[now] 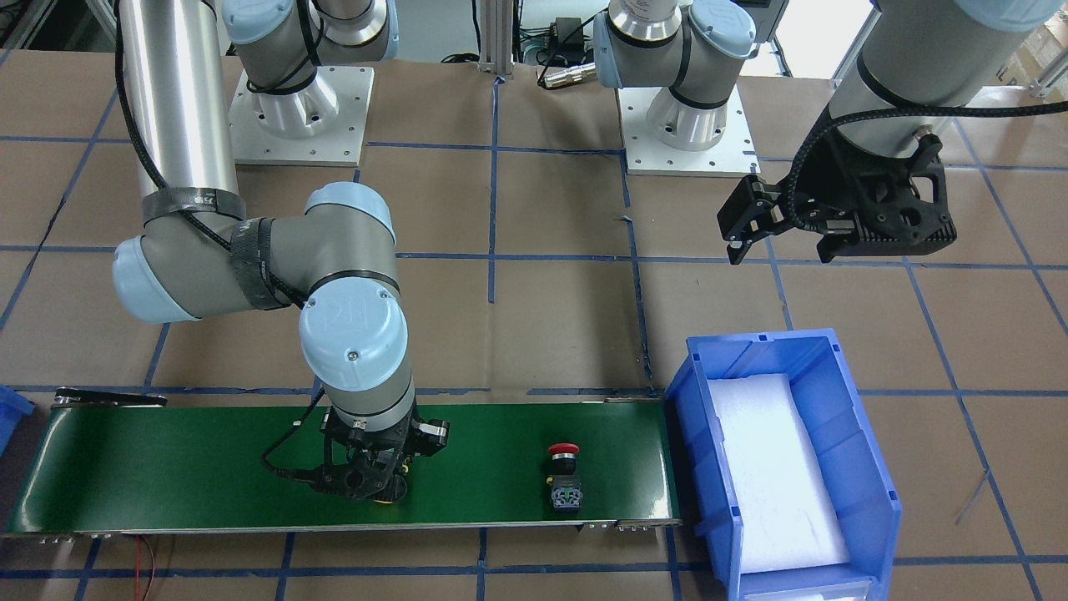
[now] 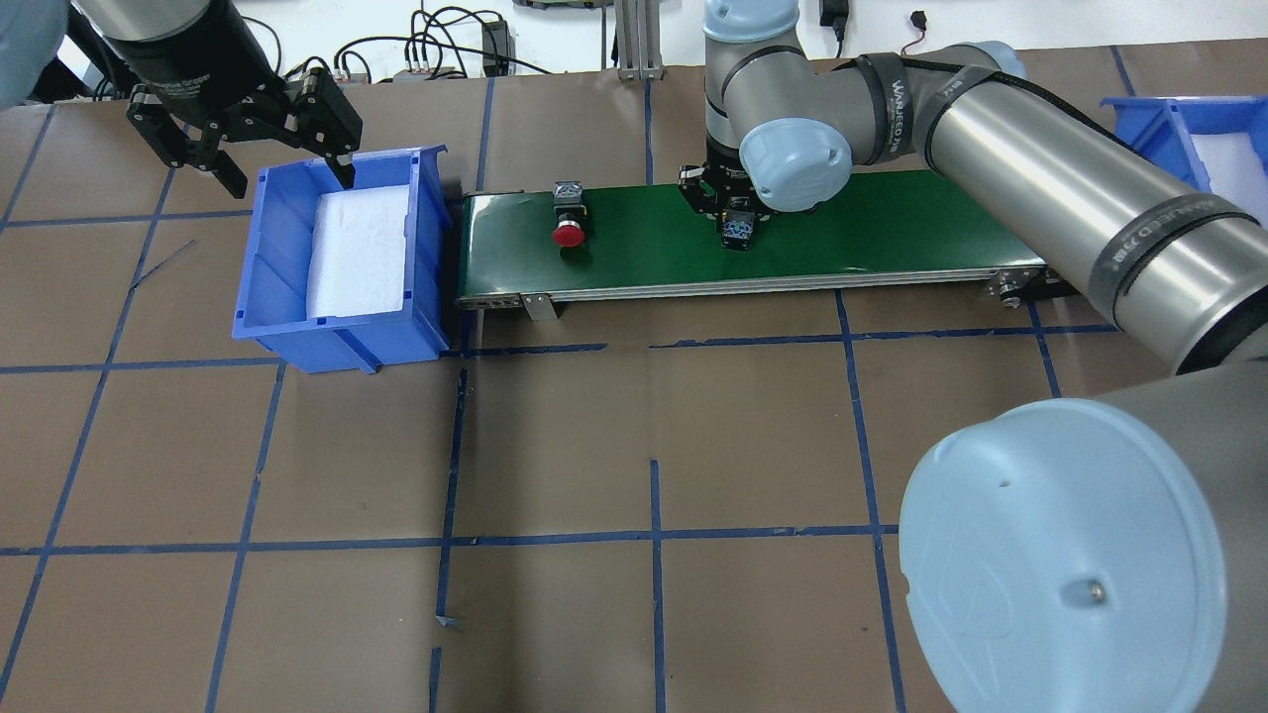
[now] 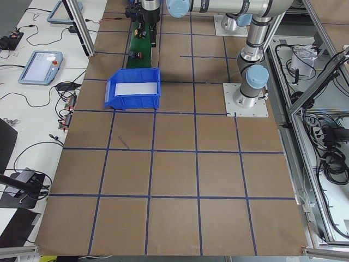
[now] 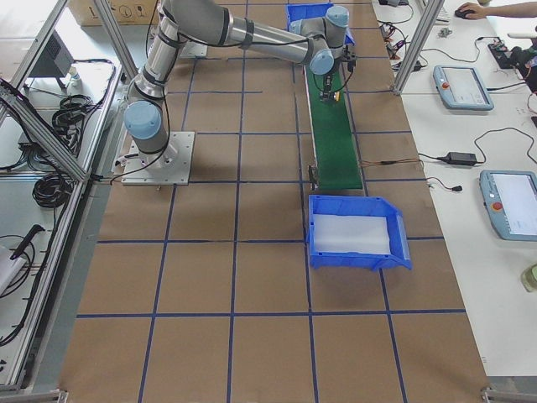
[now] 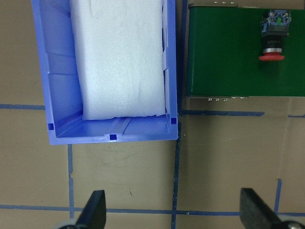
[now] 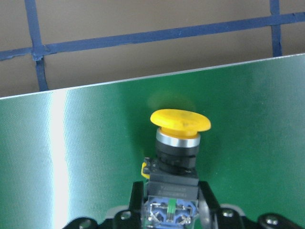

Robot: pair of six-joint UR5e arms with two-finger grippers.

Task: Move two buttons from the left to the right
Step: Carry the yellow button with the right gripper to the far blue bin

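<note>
A yellow mushroom-capped button lies low on the green conveyor belt, cap pointing away from the wrist camera. My right gripper is shut on its grey-green base, and also shows mid-belt as the right gripper and the right gripper. The red button lies alone on its side nearer the bin end of the belt; it shows again as the red button and the red button. My left gripper hangs open above the table behind the blue bin, with nothing between its fingers.
A blue bin lined with white foam stands against the belt's left end. Another blue bin sits past the belt's other end. The brown table carries a blue tape grid. Pendants and cables lie on the side bench.
</note>
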